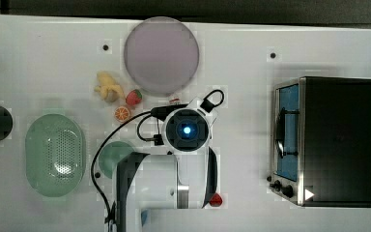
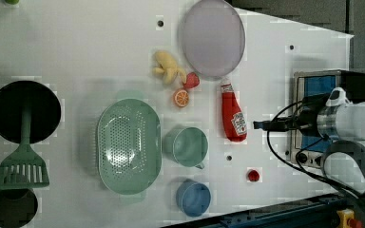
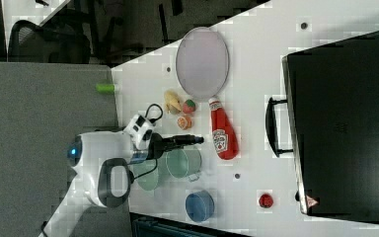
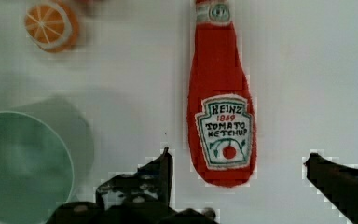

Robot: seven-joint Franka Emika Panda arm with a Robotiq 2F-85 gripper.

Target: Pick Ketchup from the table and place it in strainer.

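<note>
**Open gripper poised over the Ketchup, grasp not yet made**

Gripper [image 4: 237, 163] spread wide and holding nothing, one finger on either side of the base of the Ketchup [image 4: 221, 112] in the wrist view, well above the white table [image 2: 76, 57]. Ketchup lying flat on its side, cap pointing toward the lilac plate [image 2: 212, 37] and nearly touching its rim, label facing up. Strainer [image 2: 129, 145] resting well apart, across the green cup [image 2: 186, 146], toward the left view's left. Orange slice [image 2: 181, 97] and strawberry [image 2: 191, 80] sitting near the bottle's cap end.

Step in hand, by judgement: the approach, lined up for the pick. Next move calls for a straight descent, fingers kept astride the body near the label, then closing across the narrow width. Soft, plush-looking bottle, so likely to squash; a firm squeeze needed before lifting and carrying over the cup to the strainer.
</note>
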